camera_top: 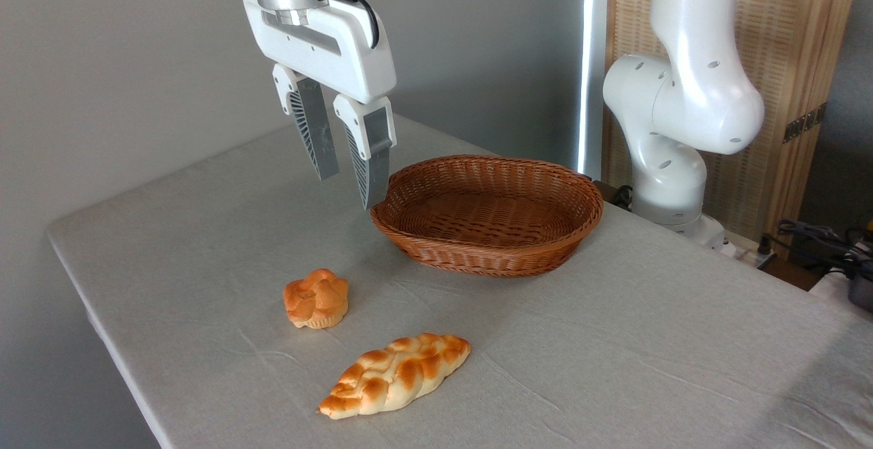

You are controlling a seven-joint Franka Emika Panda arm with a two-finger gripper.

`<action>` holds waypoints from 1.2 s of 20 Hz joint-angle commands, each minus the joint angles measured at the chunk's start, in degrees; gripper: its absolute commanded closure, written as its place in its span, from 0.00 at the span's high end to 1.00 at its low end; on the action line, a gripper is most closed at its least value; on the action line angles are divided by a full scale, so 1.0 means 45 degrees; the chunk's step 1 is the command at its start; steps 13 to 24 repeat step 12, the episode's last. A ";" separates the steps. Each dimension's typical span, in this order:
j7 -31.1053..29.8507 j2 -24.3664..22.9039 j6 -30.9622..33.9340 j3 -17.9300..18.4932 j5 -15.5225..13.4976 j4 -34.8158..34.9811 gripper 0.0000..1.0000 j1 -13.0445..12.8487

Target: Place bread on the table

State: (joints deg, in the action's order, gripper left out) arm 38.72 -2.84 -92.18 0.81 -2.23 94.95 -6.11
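We see the bread (395, 375), a long braided loaf, lying flat on the cloth-covered tabletop (614, 340) near its front edge, just beside a small round bun (316, 298) and well apart from the empty wicker basket (487, 258) behind it. The end effector (348, 175) hangs high above the tabletop left of the basket, its fingers parted and holding nothing. We judge the task not yet done, with the bread still outside the basket.

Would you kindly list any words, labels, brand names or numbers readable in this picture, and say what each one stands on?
None: no readable text shows on the end effector, the arm, the basket, the bread, the small bun or the table.
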 commanded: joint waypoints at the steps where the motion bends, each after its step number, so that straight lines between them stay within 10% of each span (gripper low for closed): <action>1: 0.0047 0.0045 0.0347 0.0073 -0.0169 -0.0142 1.00 0.0030; 24: -0.0090 -0.0014 0.0308 0.0132 0.0085 -0.0201 1.00 0.0089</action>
